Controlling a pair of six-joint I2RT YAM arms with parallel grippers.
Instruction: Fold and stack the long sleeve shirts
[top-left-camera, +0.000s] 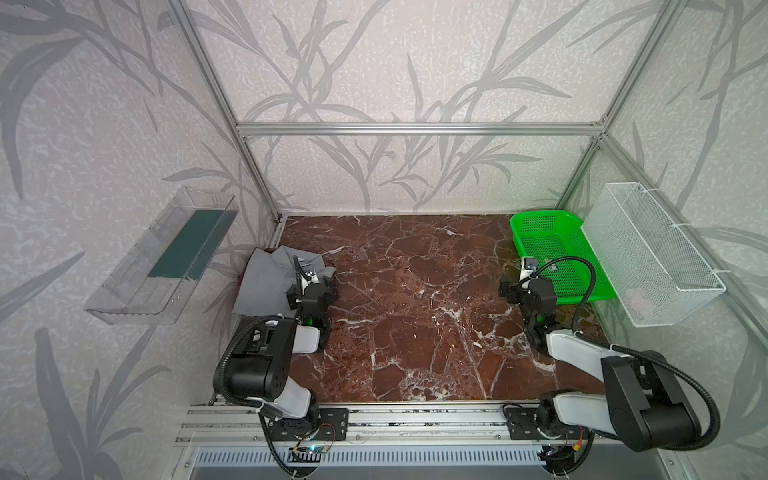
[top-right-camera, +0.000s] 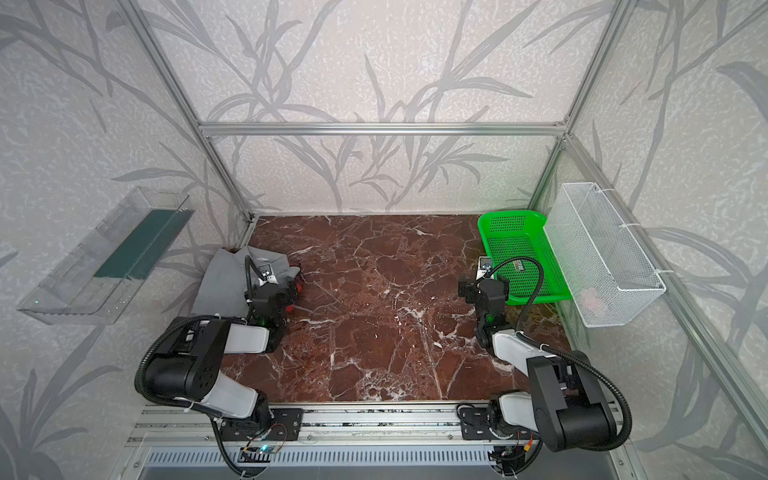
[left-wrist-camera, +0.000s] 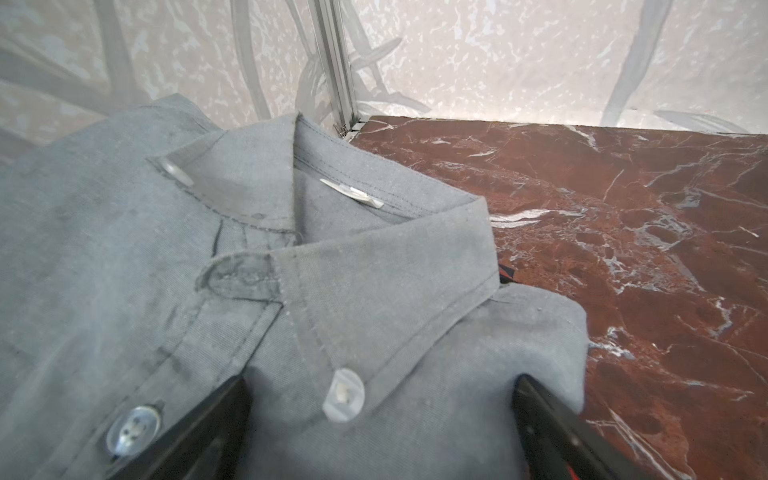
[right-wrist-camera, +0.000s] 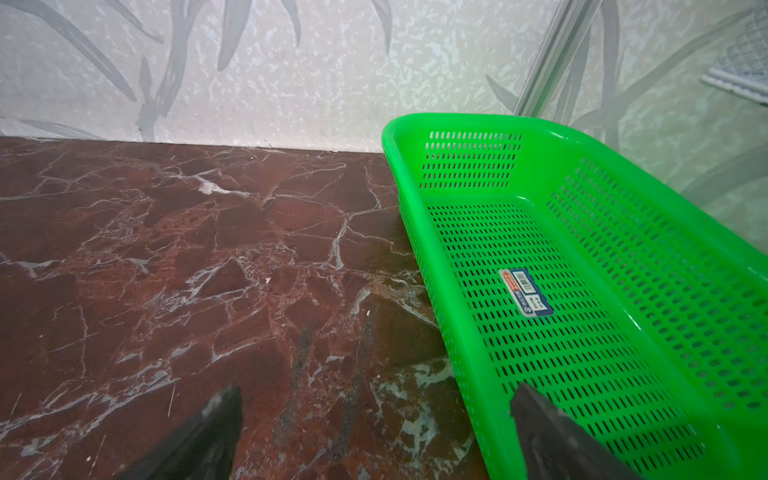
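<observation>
A folded light gray long sleeve shirt (top-left-camera: 264, 284) (top-right-camera: 222, 286) lies at the back left of the table, collar toward the middle. In the left wrist view its button-down collar (left-wrist-camera: 374, 282) fills the picture. A sliver of red-and-black cloth (top-right-camera: 297, 286) (left-wrist-camera: 504, 272) peeks from under its right edge; whether this is the other shirt I cannot tell. My left gripper (left-wrist-camera: 380, 380) (top-left-camera: 328, 289) hovers open over the collar, one finger on either side of a collar button. My right gripper (right-wrist-camera: 376, 390) (top-left-camera: 509, 289) is open and holds nothing, astride the near left rim of the green basket.
The green plastic basket (top-left-camera: 519, 232) (right-wrist-camera: 399, 174) stands at the back right with only a label inside. A white wire basket (top-left-camera: 648, 249) hangs on the right wall and a clear bin (top-left-camera: 162, 257) on the left wall. Red marble tabletop (top-left-camera: 415, 311) lies between the arms.
</observation>
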